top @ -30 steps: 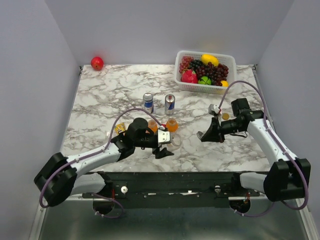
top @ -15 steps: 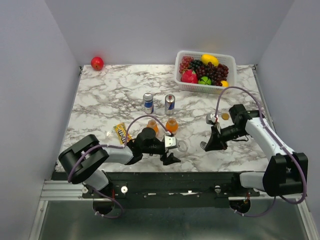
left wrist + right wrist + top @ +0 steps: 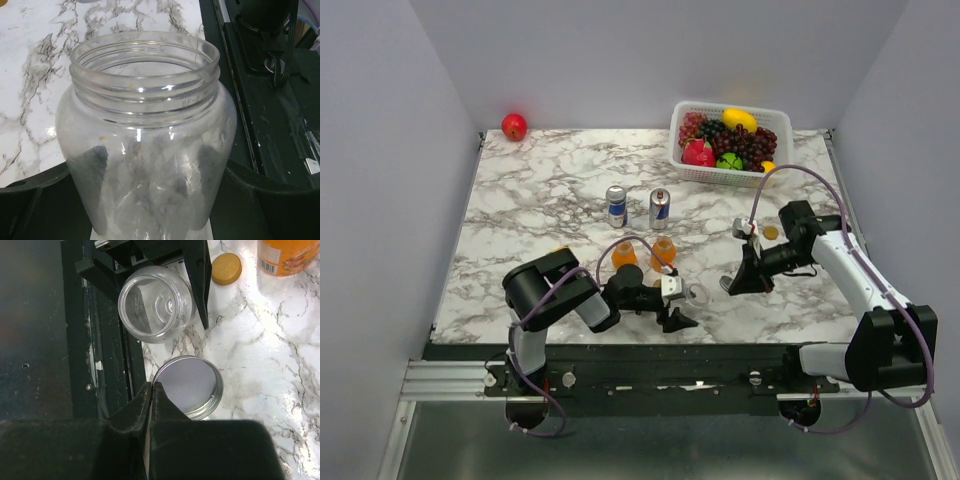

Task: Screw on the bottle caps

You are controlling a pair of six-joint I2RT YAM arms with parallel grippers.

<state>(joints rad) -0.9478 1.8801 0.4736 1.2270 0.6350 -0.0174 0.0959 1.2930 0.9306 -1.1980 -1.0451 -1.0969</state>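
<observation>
The left gripper (image 3: pixel 679 303) is closed around the clear glass jar (image 3: pixel 145 140), uncapped, at the table's (image 3: pixel 540 190) near edge. The right gripper (image 3: pixel 150 390) is shut, its tips at the rim of the silver lid (image 3: pixel 192 385), which it holds up off the table beside the jar.

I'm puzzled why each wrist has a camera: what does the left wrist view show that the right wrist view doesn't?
Only left wrist: the clear jar's screw threads, side-on. Only right wrist: the silver lid in the shut right gripper, an orange-gold cap, an orange bottle. Both: the open jar in the left gripper, the marble table.
</observation>
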